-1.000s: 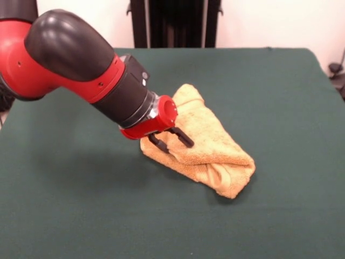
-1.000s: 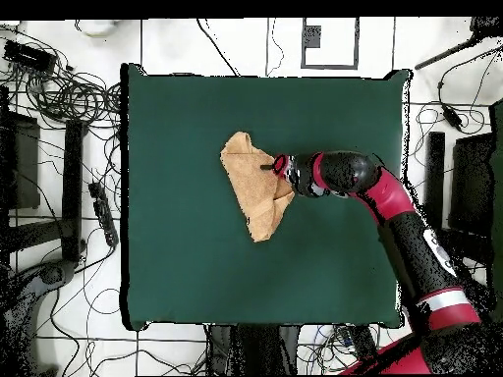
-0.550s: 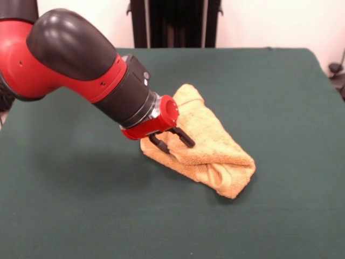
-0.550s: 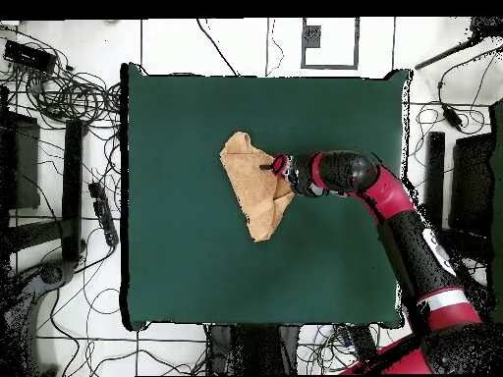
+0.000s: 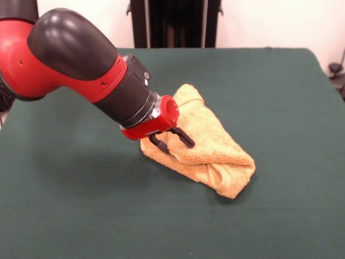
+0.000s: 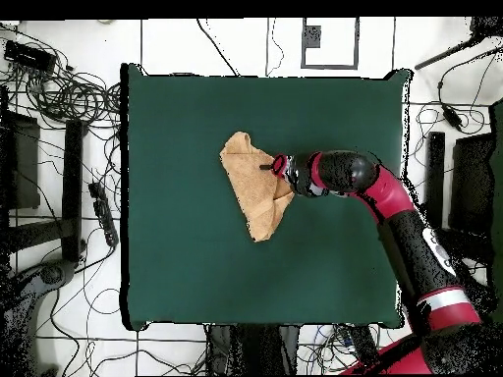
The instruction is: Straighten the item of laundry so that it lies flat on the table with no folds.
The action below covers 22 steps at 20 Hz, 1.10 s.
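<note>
The claw (image 5: 171, 141), spread and gripping nothing, touches the near side edge of the folded towel (image 5: 207, 143), whose long axis runs slantwise across the middle of the green tabletop (image 5: 280, 97).

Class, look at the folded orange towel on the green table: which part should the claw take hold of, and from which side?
Probably the towel's top folded layer, where the open claw already sits in the front view, approached from the arm's side: that flap overlaps the layers beneath, so peeling it outward should unfold it.
</note>
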{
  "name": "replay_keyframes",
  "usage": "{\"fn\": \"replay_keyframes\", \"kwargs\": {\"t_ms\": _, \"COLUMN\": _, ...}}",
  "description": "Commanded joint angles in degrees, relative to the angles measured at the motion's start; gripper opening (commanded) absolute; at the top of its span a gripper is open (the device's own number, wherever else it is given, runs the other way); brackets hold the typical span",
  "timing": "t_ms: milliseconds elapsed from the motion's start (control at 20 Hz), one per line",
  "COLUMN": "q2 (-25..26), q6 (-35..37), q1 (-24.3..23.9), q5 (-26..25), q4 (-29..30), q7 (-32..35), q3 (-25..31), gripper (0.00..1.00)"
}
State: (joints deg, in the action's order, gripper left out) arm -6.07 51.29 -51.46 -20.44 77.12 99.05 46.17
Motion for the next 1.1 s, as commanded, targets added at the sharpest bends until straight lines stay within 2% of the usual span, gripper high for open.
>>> {"fn": "replay_keyframes", "kwargs": {"t_ms": 50, "q2": 0.63, "q6": -0.39, "q1": 3.20, "q5": -2.58, "q4": 3.19, "q7": -12.10, "q3": 2.13, "gripper": 1.00}}
{"fn": "replay_keyframes", "kwargs": {"t_ms": 550, "q2": 0.82, "q6": -0.13, "q1": 2.94, "q5": -3.30, "q4": 3.25, "q7": -12.41, "q3": 2.67, "gripper": 1.00}}
{"fn": "replay_keyframes", "kwargs": {"t_ms": 800, "q2": 0.99, "q6": 5.00, "q1": 4.26, "q5": -3.93, "q4": 0.78, "q7": -16.27, "q3": 2.18, "gripper": 1.00}}
{"fn": "replay_keyframes", "kwargs": {"t_ms": 900, "q2": 1.06, "q6": 2.34, "q1": 3.60, "q5": -3.78, "q4": 1.89, "q7": -14.74, "q3": 2.62, "gripper": 1.00}}
{"fn": "replay_keyframes", "kwargs": {"t_ms": 1100, "q2": 1.02, "q6": 2.14, "q1": 3.45, "q5": -4.00, "q4": 2.18, "q7": -14.73, "q3": 2.63, "gripper": 1.00}}
